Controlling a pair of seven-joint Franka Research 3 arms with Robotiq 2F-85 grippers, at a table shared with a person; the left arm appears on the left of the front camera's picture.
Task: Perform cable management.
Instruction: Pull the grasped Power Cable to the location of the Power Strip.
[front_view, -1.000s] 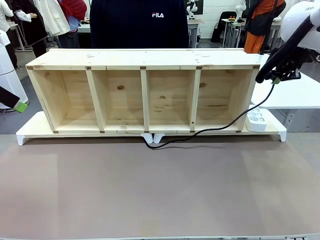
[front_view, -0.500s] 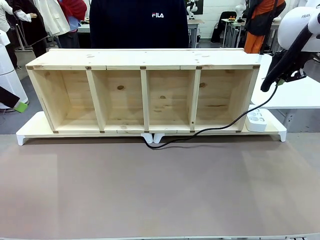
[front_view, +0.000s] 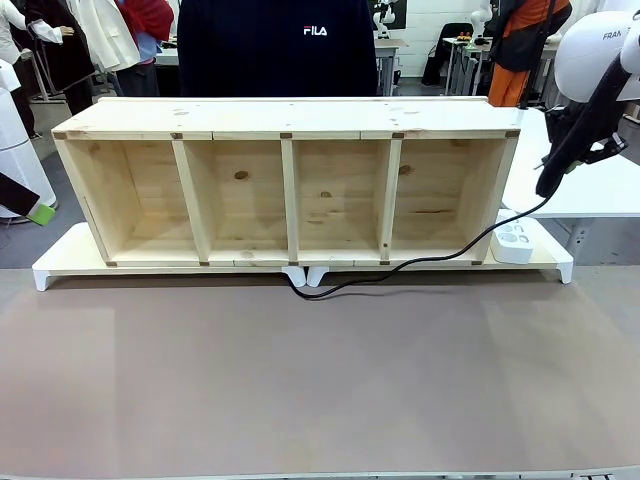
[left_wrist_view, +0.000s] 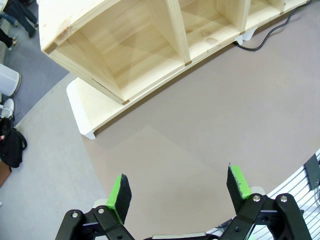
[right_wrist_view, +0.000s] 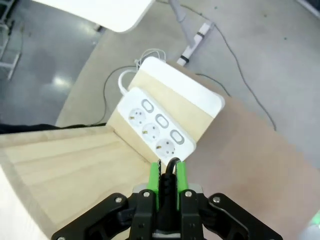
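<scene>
At the right of the frame, my right gripper (right_wrist_view: 167, 172) pinches the cable (front_view: 430, 259) above the power strip (right_wrist_view: 157, 127); next, I reckon, comes lining it up with a socket.

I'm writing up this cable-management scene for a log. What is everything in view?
wooden shelf: one, pale pine, four open compartments, on the risers at the table's far side
risers: two, white, end to end under the shelf
cable: one, black, from in front of the shelf's middle up to the right gripper
power strip: one, white, three sockets, on the right riser by the shelf's end
table: one, grey-brown top
person: one, dark top, behind the shelf
left gripper: black, green pads, open above the table
right gripper: black, green pads, shut on the cable above the power strip
</scene>
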